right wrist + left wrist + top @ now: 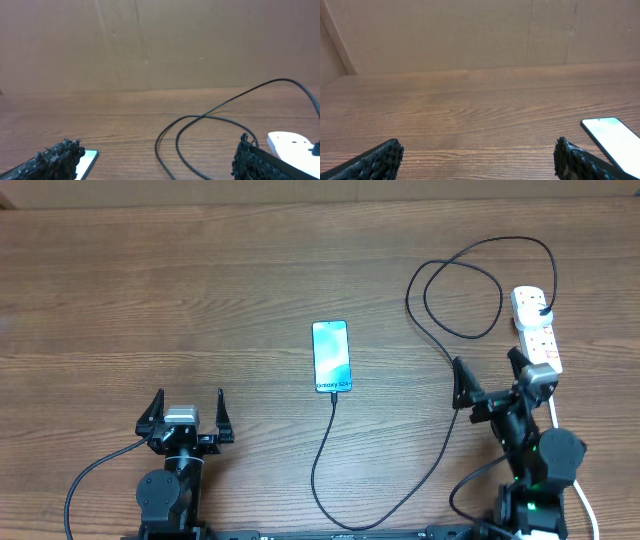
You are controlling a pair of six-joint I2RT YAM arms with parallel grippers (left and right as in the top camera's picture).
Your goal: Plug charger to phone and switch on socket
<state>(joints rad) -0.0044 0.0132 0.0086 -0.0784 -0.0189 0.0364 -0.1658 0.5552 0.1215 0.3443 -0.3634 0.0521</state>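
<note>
The phone (pixel 331 356) lies flat mid-table, its light-blue screen lit. The thin black charger cable (pixel 330 455) runs from the phone's near end, loops along the front edge, coils at the right (pixel 460 290) and ends in a black plug (pixel 543 310) in the white power strip (pixel 535 332). My left gripper (pixel 187 412) is open and empty at the front left. My right gripper (pixel 488 376) is open and empty just left of the strip. The phone's corner shows in the left wrist view (pixel 615 140) and the right wrist view (pixel 86 161). The cable loop (pixel 200 125) and strip (pixel 295 147) show in the right wrist view.
The strip's thick white cord (pixel 575 485) runs down past the right arm's base. A brown cardboard wall (pixel 480 35) stands along the table's far edge.
</note>
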